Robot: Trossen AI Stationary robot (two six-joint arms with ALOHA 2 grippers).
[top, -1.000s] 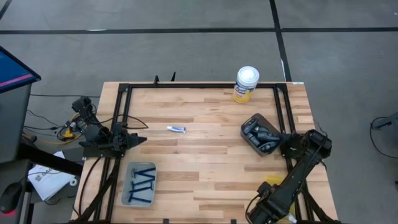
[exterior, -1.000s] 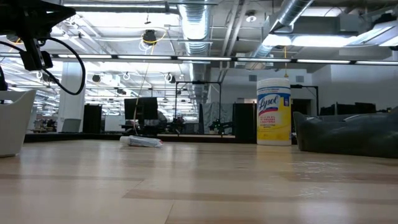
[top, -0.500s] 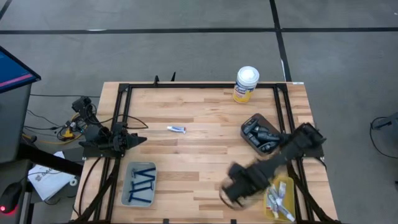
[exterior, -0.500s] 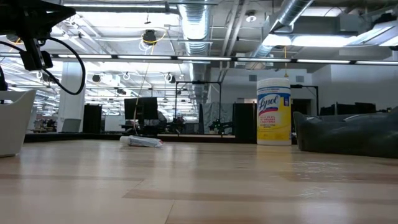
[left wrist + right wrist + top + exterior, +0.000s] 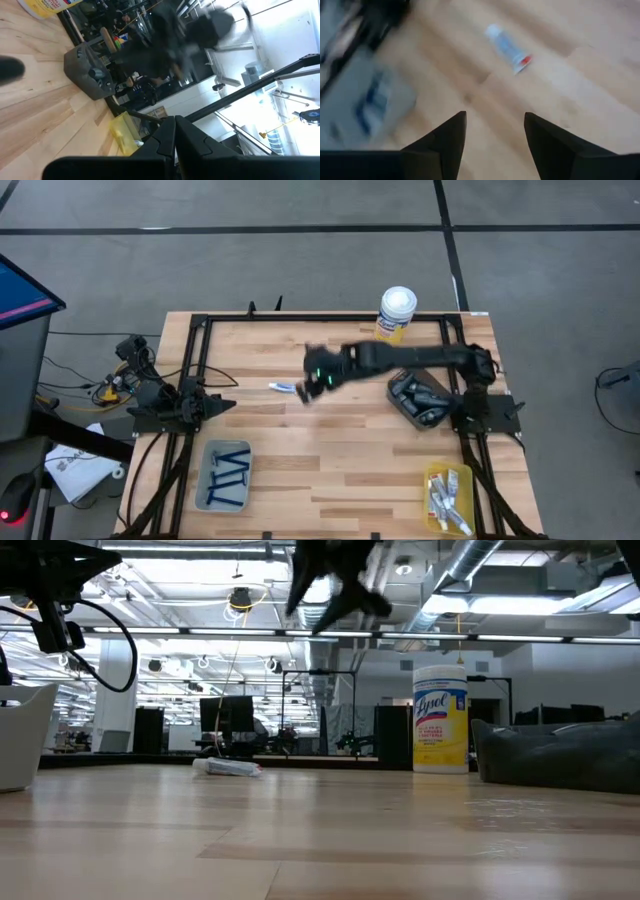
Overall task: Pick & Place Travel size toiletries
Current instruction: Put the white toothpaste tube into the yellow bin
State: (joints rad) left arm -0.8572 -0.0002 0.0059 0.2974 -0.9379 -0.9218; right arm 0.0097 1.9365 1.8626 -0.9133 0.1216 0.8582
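Two fingers of the right gripper (image 5: 305, 392) are spread apart and empty, held above and just beside the small white tube (image 5: 284, 388). Well left of the tube, the left gripper (image 5: 228, 404) is parked shut.

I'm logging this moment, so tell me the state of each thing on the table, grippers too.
Right gripper: open, empty, above the table beside the tube.
Left gripper: shut, parked at the table's left edge.
White tube: lying loose on the wood.
Grey tray: holds blue razors.
Yellow tray: holds white tubes.
Dark tray: holds dark containers.
Yellow canister: upright, lid on.
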